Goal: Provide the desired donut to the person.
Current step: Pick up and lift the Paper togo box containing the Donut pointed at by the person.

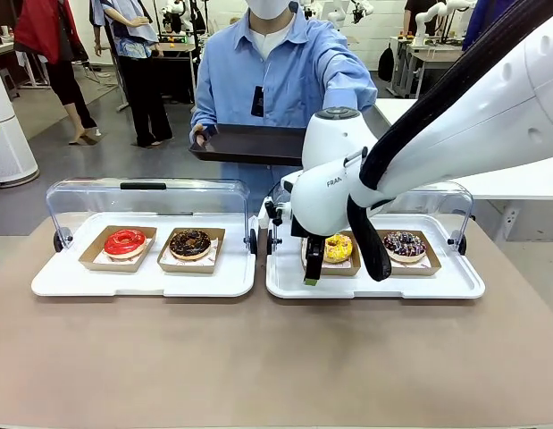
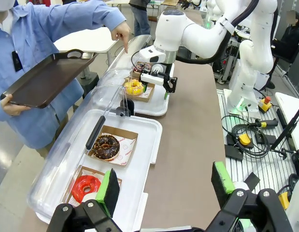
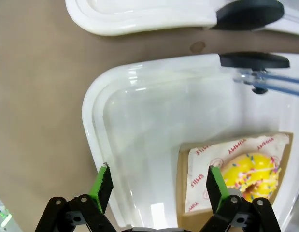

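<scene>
A yellow sprinkled donut [image 1: 338,248] [image 3: 253,174] lies in a cardboard holder on the right white tray [image 1: 374,284]. My right gripper [image 1: 312,268] [image 3: 159,183] hangs open just above that tray, its fingers to the left of the donut and not touching it. The person [image 1: 276,71] in a light blue shirt stands at the far side holding a dark serving tray [image 1: 249,143] [image 2: 43,79]. Their other hand [image 2: 122,34] points a finger down toward the yellow donut [image 2: 134,87]. My left gripper [image 2: 166,186] is open and holds nothing, above the table's near left end.
A dark sprinkled donut [image 1: 405,243] shares the right tray. The left white tray [image 1: 142,279] holds a red donut [image 1: 124,241] and a chocolate donut [image 1: 189,243]. Both trays have clear lids [image 1: 146,201] raised behind them. Bare brown tabletop [image 1: 276,357] lies in front.
</scene>
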`<state>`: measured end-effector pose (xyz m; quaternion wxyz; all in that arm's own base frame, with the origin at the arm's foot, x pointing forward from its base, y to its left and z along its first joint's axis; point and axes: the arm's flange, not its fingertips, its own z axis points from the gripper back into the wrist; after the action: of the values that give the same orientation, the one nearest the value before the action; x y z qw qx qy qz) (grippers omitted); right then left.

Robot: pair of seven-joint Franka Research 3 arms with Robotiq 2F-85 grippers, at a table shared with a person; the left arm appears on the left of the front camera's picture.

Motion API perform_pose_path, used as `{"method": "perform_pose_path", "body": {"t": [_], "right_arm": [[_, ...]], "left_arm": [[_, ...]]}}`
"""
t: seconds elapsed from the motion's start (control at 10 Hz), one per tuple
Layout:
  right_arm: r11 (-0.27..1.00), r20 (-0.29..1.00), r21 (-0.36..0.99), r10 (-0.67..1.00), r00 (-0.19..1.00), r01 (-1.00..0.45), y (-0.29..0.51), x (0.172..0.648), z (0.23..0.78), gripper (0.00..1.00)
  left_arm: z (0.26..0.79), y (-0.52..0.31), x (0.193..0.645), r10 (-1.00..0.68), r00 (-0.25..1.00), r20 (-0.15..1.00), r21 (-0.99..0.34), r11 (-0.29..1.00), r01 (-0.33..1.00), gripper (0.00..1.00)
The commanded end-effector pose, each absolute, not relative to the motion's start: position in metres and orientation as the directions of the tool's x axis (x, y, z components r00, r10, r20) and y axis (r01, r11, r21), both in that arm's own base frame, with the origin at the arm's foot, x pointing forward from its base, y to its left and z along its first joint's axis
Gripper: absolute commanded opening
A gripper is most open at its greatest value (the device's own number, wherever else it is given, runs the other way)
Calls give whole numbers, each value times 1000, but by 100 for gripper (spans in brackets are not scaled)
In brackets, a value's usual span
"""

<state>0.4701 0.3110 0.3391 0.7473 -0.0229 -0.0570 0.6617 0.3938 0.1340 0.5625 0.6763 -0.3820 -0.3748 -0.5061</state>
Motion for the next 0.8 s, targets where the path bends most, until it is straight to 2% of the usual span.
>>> {"method": "perform_pose_path", "body": {"t": [0.0, 0.5, 0.7], "right_arm": [[118, 37, -128, 993, 114, -985, 317, 479, 335, 100], [126, 38, -116, 992, 122, -985, 312, 490, 330, 100], [95, 46, -89, 995, 91, -992, 311, 494, 328, 100]], "left_arm": [[564, 136, 394, -393, 197, 898, -131, 189, 973, 100], [564, 136, 394, -393, 197, 898, -131, 189, 973, 100], [564, 136, 394, -393, 197, 898, -131, 189, 973, 100]]}}
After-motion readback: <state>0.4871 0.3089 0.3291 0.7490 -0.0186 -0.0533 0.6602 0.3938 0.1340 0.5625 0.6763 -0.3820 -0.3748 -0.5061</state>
